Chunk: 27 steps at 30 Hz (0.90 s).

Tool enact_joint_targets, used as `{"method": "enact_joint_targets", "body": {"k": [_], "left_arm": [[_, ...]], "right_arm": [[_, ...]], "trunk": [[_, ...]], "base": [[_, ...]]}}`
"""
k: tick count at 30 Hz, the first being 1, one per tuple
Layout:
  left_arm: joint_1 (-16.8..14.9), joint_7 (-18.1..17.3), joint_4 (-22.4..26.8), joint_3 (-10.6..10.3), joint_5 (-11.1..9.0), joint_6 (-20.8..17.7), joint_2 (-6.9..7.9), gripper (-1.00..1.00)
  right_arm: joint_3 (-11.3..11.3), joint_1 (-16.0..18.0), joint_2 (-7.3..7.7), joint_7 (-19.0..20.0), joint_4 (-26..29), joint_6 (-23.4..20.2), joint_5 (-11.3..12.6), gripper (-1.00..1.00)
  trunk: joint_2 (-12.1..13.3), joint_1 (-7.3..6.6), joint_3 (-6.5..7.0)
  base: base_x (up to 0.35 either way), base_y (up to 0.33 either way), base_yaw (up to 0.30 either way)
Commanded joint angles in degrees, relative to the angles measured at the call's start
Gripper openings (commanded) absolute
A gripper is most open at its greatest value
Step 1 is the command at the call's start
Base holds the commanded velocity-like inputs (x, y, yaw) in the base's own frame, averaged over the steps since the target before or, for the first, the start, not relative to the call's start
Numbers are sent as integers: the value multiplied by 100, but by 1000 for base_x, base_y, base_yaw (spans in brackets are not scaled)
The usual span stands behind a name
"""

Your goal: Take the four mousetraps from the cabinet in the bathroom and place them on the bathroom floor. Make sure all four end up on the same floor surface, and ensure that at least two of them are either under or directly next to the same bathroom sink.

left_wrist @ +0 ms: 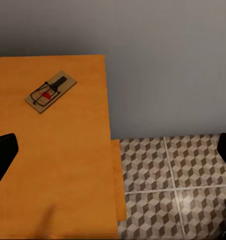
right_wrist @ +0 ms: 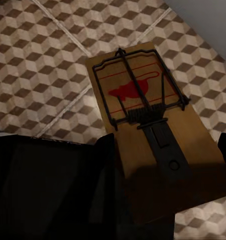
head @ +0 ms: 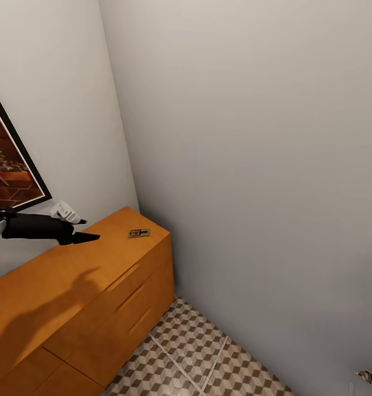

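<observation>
Two grey walls meet in a corner, and the cabinet [head: 92, 286] runs along the left one, its orange-brown top the surface that carries the work; below and to the right lies the bathroom floor [head: 197, 352] with its cube-pattern tiles. A framed picture [head: 10, 159] hangs on the left wall above the cabinet. The left gripper [head: 81, 234] hovers over the cabinet top with its dark fingers pointing toward the far end, jaws spread wide with nothing between them, probably lined up to reach the mousetrap [head: 138, 233] that lies flat near the far end of the surface, well apart from the fingertips. In the right wrist view a second mousetrap [right_wrist: 153, 125] is clamped at one end in the right gripper [right_wrist: 143, 200] and held above the tiles, wire side toward the camera, presumably for setting down on the floor.
</observation>
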State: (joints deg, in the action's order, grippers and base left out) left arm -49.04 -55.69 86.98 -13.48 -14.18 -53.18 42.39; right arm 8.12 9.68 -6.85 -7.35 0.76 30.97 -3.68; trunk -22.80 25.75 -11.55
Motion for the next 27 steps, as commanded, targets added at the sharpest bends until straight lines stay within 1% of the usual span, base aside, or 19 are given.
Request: {"method": "enact_joint_targets", "body": {"k": [1,2,5,12,18,27], "left_arm": [[-9,-3,0,-11,27,-26,3,100],[-9,-3,2,-33,109,-26,1,100],[-9,-3,3,-116,180,-26,-1,100],[-9,-9,3,-197,204,-26,-2,100],[-9,-10,11,-276,205,-26,-10,100],[-9,-12,14,-359,205,-26,-19,100]], "right_arm": [[37,0,-1,-68,-6,4,-37,-100],[36,-9,-2,-70,-6,1,-36,-100],[38,-16,-7,-67,-6,-2,-36,-100],[32,-19,-17,-73,-6,-3,-33,-100],[32,-19,-18,-73,-3,-3,-32,-100],[32,-19,-19,-73,-6,-3,-34,-100]], "trunk": [[-12,3,-12],[-12,3,-12],[-12,3,-12],[-12,3,-12],[-12,3,-12],[-12,3,-12]], "base": [[0,0,0],[39,0,0],[140,0,0],[174,49,0],[30,170,0],[24,20,0]]}}
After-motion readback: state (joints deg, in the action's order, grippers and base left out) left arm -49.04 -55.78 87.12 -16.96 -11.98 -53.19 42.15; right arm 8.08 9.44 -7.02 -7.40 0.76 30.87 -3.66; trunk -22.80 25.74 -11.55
